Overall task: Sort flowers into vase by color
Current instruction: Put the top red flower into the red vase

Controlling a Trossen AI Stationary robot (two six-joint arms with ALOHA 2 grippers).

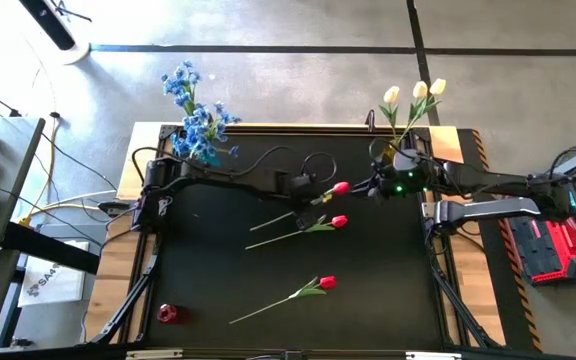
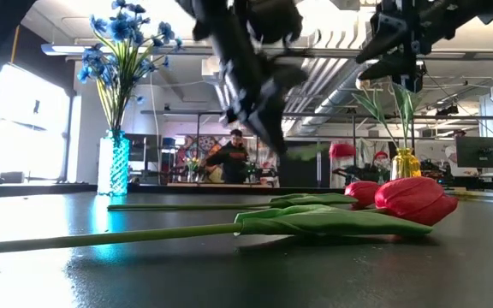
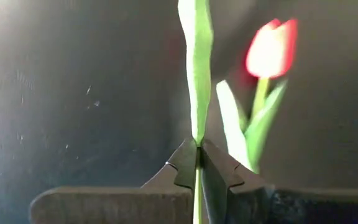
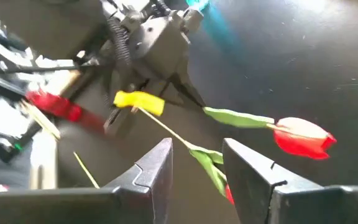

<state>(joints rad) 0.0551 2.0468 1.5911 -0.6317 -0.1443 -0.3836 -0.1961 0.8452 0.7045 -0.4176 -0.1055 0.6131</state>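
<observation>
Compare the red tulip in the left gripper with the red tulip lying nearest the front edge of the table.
The held red tulip is clamped by its stem in the shut left gripper; the front red tulip lies free on the table, touched by nothing. The held one sits near the back, close to the right gripper; the front one lies apart from both arms. Both have red heads and long green stems.

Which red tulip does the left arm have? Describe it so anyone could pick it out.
On the black table two red tulips lie, and a third is held above it. The held red tulip is the farthest, nearest the yellow vase. Only its stem sits pinched in the left gripper.
</observation>
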